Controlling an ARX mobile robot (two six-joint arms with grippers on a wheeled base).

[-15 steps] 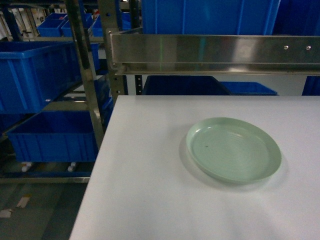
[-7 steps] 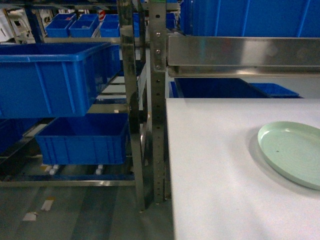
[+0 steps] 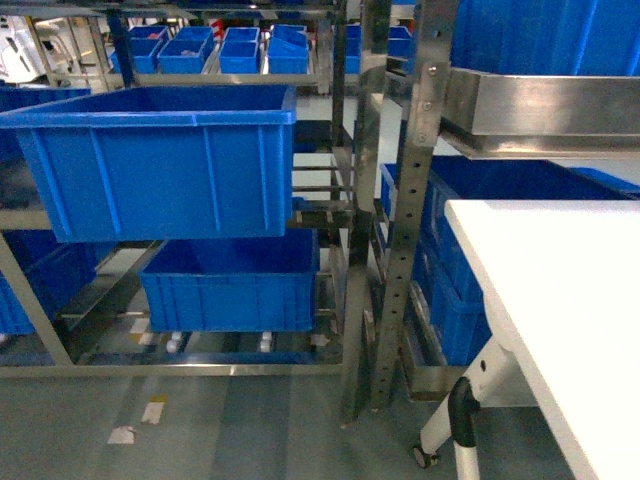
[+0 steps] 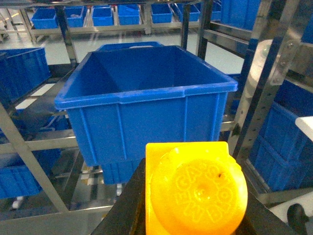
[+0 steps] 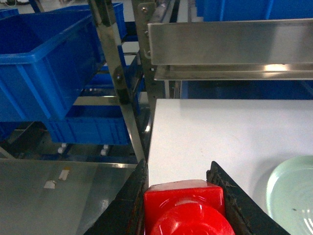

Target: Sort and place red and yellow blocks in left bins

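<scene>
In the left wrist view my left gripper [image 4: 193, 198] is shut on the orange-yellow block [image 4: 195, 188], whose round stud faces the camera. Just beyond and below it stands a large deep blue bin [image 4: 146, 93], open and empty, on the rack. My right gripper [image 5: 183, 198] is shut on the red block [image 5: 188, 208], over the left edge of the white table [image 5: 220, 132]. The head view shows that upper bin [image 3: 160, 160] and a lower bin [image 3: 230, 280] under it. Neither gripper appears in the head view.
Steel rack posts [image 3: 400, 200] stand between the bins and the table [image 3: 560, 290], whose wheeled leg [image 3: 455, 420] is at the lower right. A pale green plate [image 5: 293, 196] lies on the table. A steel shelf [image 5: 230, 49] overhangs it. Small blue trays [image 3: 220, 50] sit far behind.
The head view has swung left: the plate and most of the table have slid out to the right, and the rack with the two blue bins now fills the left and middle.
</scene>
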